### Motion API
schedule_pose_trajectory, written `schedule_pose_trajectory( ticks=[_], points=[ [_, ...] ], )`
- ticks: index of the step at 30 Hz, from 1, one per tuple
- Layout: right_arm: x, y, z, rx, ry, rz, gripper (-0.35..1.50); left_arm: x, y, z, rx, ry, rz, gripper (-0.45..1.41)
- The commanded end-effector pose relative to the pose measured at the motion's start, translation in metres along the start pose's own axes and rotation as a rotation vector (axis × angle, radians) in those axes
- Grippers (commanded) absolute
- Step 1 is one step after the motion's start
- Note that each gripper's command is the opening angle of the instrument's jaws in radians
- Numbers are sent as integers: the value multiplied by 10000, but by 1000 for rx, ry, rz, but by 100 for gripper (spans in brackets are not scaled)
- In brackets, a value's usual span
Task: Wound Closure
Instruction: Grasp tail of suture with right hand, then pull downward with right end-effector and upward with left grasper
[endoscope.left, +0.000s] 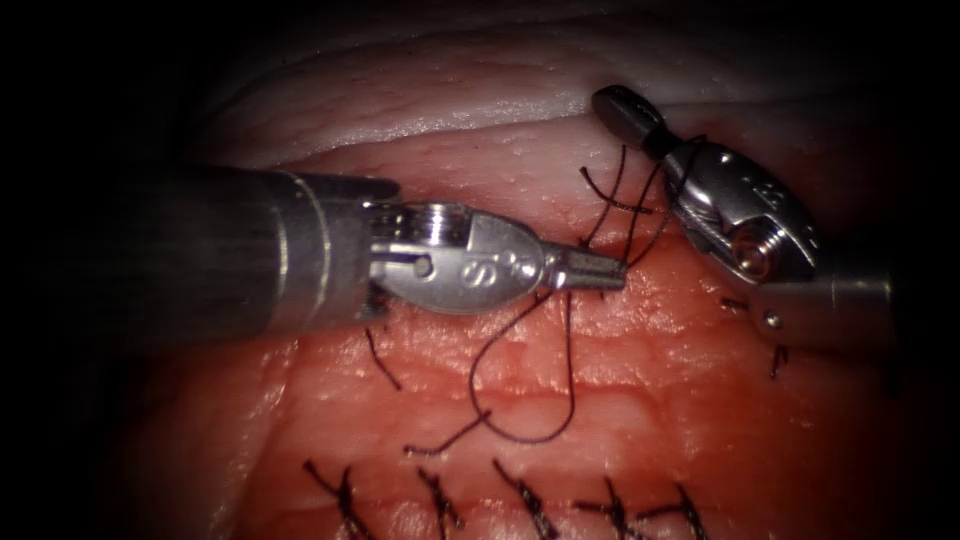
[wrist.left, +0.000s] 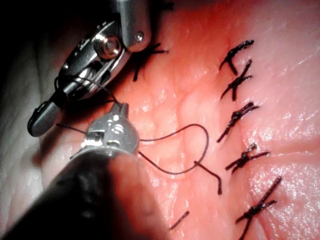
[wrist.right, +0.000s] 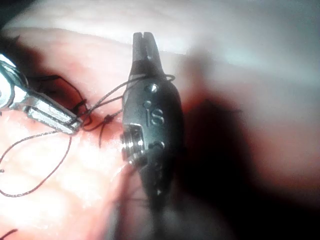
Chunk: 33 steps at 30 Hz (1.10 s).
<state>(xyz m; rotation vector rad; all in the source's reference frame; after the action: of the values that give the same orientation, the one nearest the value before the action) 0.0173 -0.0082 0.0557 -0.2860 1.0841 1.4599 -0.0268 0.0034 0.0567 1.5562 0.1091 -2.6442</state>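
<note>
Dark thread (endoscope.left: 520, 400) lies in a loose loop on the tissue (endoscope.left: 650, 380), running up from the loop to the tip of my left tool (endoscope.left: 590, 270), whose jaws I read as closed on the thread near the middle of the endoscope view. From that tip more strands rise toward my right tool (endoscope.left: 625, 108) and wrap around its narrow neck just behind the tip; its jaws look shut, with nothing between them, pointing toward the pale fatty edge of the tissue at the far side. I cannot make out the needle anywhere, so I won't say where it sits. In my left wrist view the thread (wrist.left: 185, 150) curls in the same open loop beside the left tool (wrist.left: 120, 107), with the right tool (wrist.left: 40, 117) lying just beyond it, strands draped over its neck. My right wrist view shows the right tool (wrist.right: 143, 42) upright with thread (wrist.right: 107, 95) crossing its body, and the left tool (wrist.right: 70, 124) gripping the strand close by. A row of finished stitches (endoscope.left: 520, 500) runs along the near edge of the endoscope view, their cut ends (endoscope.left: 380, 360) sticking up. Red fluid (endoscope.left: 700, 440) glistens across the tissue surface.
</note>
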Motion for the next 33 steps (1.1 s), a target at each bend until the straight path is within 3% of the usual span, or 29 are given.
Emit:
schedule_pose_trajectory(
  ticks=[1,9,18,27,33],
  points=[
    [-6,-5,-1,-3,13,-24,-35,-4,-5,3,-1,0,-5,-45],
    [-4,-20,-40,34,66,-52,-35,-28,-45,-29,9,-39,-78,-45],
    [-11,-41,-82,93,83,-83,-35,-77,-109,-27,36,-63,-161,-45],
    [-27,-50,-101,133,52,-116,-35,-137,-182,-17,117,-66,-255,-45],
    [-38,-51,-107,154,34,-131,-35,-173,-227,-17,220,-57,-294,-45]
  ],
)
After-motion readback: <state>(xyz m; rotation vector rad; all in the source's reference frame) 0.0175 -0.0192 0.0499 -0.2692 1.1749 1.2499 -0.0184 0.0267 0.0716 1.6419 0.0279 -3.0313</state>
